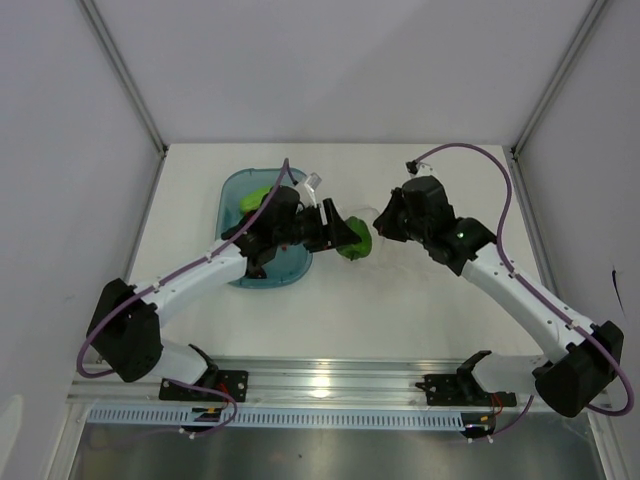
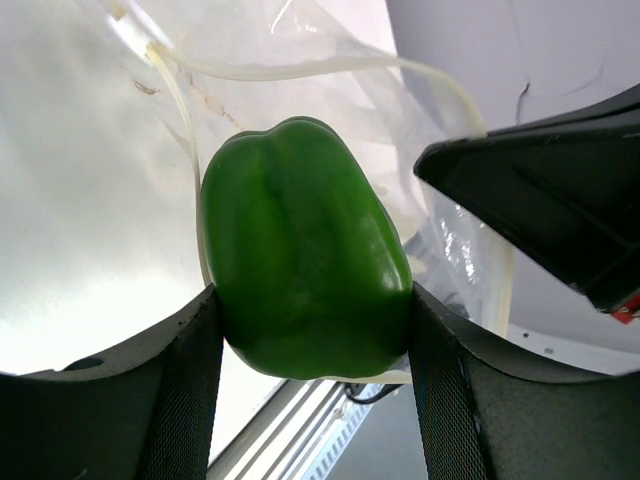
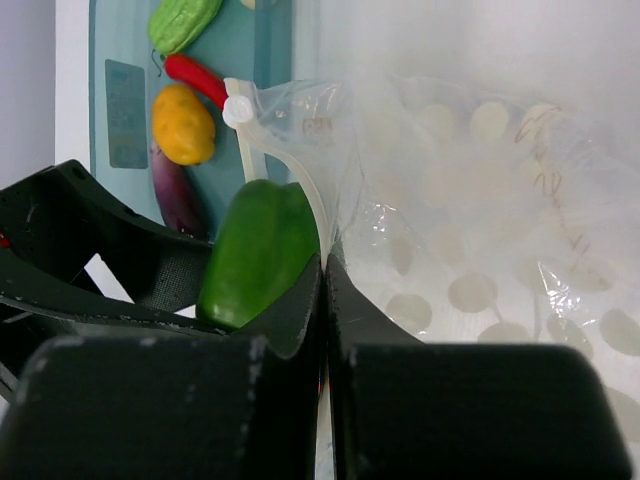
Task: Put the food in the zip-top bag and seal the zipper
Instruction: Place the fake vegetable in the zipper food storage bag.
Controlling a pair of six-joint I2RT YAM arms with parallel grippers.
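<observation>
My left gripper [image 2: 313, 300] is shut on the dark green pepper [image 2: 305, 250], one finger on each side of it. The pepper [image 1: 352, 240] hangs at the mouth of the clear dotted zip-top bag [image 3: 480, 230], against its pale zipper strip [image 3: 300, 180]. My right gripper [image 3: 325, 275] is shut on the bag's edge just beside the pepper [image 3: 258, 255]. More food lies in the teal tub [image 3: 120, 110]: a light green pod [image 3: 185, 22], a red chili [image 3: 195, 78], a yellow-orange piece [image 3: 183, 123] and a purple piece [image 3: 178, 190].
The teal tub [image 1: 240, 190] stands on the white table at the back left, under my left arm. Both grippers [image 1: 340, 232] [image 1: 383, 222] meet near the table's middle. White walls close in the back and both sides.
</observation>
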